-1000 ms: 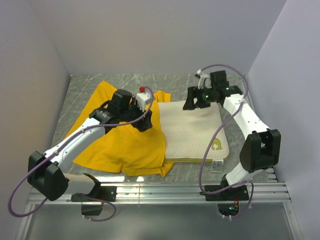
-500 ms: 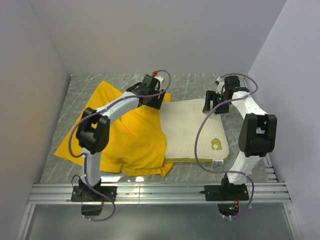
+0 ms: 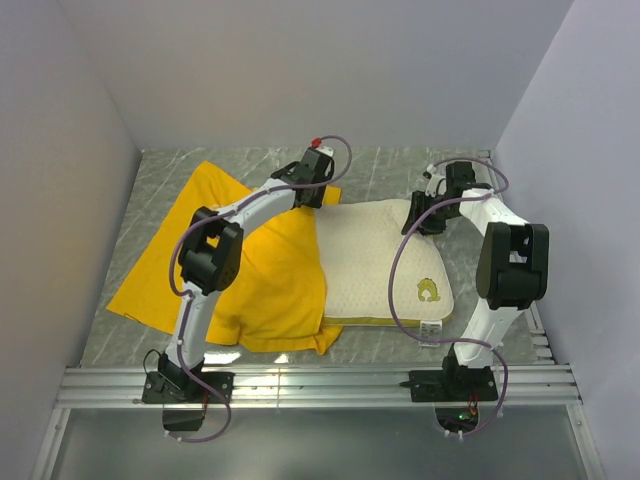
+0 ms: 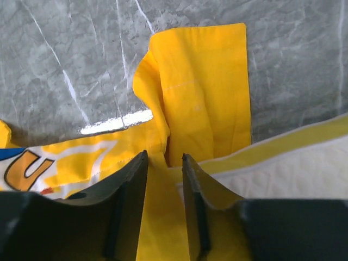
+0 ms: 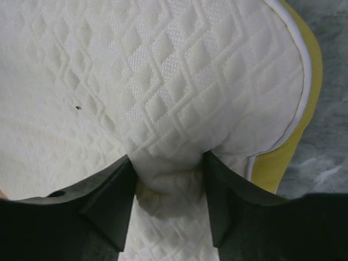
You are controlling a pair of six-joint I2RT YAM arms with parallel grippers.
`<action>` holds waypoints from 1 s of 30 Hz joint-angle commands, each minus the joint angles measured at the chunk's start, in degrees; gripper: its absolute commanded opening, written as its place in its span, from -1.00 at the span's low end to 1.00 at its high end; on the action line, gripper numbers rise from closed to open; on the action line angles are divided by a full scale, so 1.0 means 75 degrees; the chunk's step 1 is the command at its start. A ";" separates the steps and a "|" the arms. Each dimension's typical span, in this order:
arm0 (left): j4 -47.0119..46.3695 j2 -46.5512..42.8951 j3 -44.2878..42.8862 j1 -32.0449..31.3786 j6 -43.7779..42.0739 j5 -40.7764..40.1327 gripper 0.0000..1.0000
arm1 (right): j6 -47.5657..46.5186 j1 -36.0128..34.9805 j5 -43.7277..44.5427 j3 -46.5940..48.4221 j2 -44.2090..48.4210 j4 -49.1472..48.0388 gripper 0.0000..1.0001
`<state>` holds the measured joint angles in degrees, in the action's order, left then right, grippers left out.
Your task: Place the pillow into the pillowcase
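I count one cream pillow [image 3: 385, 265] lying right, one yellow pillowcase [image 3: 250, 290] spread left and overlapping its edge, my left gripper [image 4: 164, 174] pinching pillowcase fabric, my right gripper [image 5: 168, 168] clamped on the pillow's far corner, grey marbled desk [image 3: 380, 165], pale walls [image 3: 300, 70].

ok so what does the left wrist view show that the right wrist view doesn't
Only left wrist: the yellow pillowcase, a fold of it pinched in the left end effector, and printed lettering at lower left. Only right wrist: the bunch of quilted pillow top held in the right end effector. Both: the white top and yellow side edge of the pillow and the grey marbled table.
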<state>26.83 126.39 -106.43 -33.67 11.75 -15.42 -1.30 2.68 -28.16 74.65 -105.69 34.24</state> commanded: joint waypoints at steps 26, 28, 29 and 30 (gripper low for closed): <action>-0.1993 -0.0820 -0.0024 -0.1041 0.1268 0.4293 -0.99 | 0.0863 -0.1505 -0.2713 -0.0696 0.0849 -0.0123 -1.00; -0.2135 -0.0832 -0.0012 -0.1158 0.1782 0.4610 -0.99 | 0.1098 -0.1611 -0.2865 -0.0696 0.1094 -0.0416 -1.00; -0.2356 -0.0844 0.0104 -0.1171 0.1982 0.4727 -0.99 | 0.1285 -0.1599 -0.2959 -0.0696 0.1165 -0.0510 -1.00; -0.2416 -0.0855 0.0175 -0.1159 0.2158 0.4844 -0.99 | 0.1310 -0.1564 -0.2925 -0.0684 0.1236 -0.0592 -1.00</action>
<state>18.09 124.01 -105.08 -39.92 19.49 9.65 3.84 -7.46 -41.71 69.38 -101.19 34.09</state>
